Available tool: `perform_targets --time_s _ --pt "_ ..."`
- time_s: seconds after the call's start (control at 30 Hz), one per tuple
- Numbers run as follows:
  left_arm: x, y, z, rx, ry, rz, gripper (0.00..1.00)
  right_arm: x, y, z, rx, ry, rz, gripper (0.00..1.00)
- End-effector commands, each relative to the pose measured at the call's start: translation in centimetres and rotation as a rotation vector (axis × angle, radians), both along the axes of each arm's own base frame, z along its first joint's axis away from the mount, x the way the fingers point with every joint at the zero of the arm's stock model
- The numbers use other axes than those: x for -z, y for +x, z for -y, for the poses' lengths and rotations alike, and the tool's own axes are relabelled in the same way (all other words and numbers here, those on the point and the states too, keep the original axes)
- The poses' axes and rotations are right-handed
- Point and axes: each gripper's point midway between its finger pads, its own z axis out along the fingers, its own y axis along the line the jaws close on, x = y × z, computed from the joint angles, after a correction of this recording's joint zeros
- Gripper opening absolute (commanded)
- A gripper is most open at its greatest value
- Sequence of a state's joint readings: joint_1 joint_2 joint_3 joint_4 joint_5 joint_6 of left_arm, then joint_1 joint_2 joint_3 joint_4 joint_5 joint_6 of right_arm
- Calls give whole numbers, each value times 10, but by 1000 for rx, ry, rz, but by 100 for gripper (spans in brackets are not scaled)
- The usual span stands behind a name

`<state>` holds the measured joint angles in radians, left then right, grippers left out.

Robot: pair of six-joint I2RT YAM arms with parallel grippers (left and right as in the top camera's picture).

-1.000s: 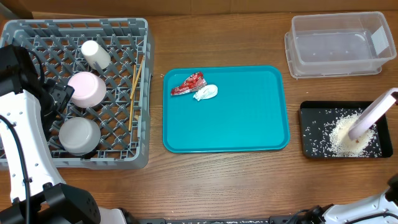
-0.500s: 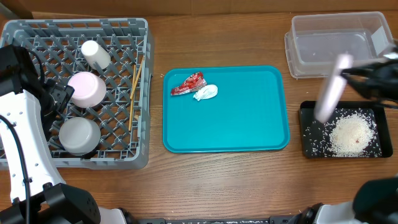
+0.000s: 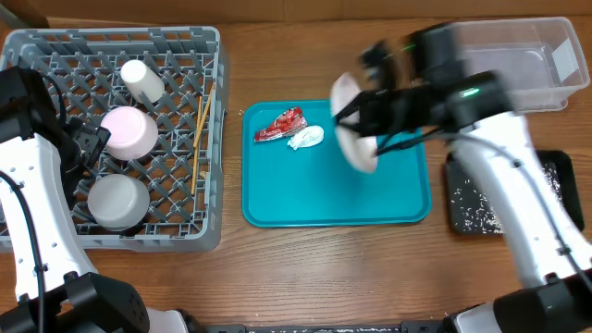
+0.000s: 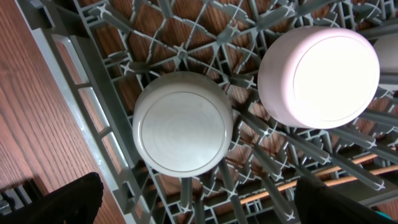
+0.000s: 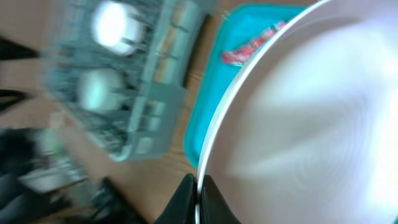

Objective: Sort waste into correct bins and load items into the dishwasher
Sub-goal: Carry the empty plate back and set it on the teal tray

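At the bottom edge of the right wrist view, the right gripper (image 5: 198, 198) was seen with its fingers clamped on the rim of the large white plate (image 5: 298, 124). The plate was held on edge above the teal tray (image 3: 370, 199), near the crumpled red wrapper (image 3: 280, 124) and white scrap (image 3: 306, 138) lying there. Rice crumbs (image 3: 476, 220) were scattered in the black tray (image 3: 451, 190), with the clear tub (image 3: 499, 69) behind it. Over the grey dish rack (image 3: 111, 37), the left gripper (image 4: 199, 208) was held with fingers wide apart above an upturned grey bowl (image 4: 182, 127). A pinkish bowl (image 4: 318, 74), white cup (image 3: 141, 80) and chopsticks (image 3: 201, 139) were racked alongside.
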<state>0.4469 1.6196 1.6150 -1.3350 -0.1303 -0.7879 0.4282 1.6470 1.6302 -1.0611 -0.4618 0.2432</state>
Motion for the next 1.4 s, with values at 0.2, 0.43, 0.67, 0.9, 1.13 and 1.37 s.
perform_targets --time_s 0.2,0.43,0.67,0.9,1.13,1.37 --pt "-2 0 -1 -27 0 13 100 72 -15 -56 212 -281 8 4" --pt "-2 0 -1 -27 0 13 100 133 -23 -90 173 -430 51 4" --pt "-2 0 -1 -27 0 13 100 140 -33 -105 177 -394 0 15" --pt "-2 0 -1 -27 0 13 100 133 -43 -108 142 -366 -35 33" --pt "-2 0 -1 -26 0 13 100 81 -30 -81 211 -371 18 64" --pt "-2 0 -1 -26 0 13 100 22 18 -33 403 -333 155 100"
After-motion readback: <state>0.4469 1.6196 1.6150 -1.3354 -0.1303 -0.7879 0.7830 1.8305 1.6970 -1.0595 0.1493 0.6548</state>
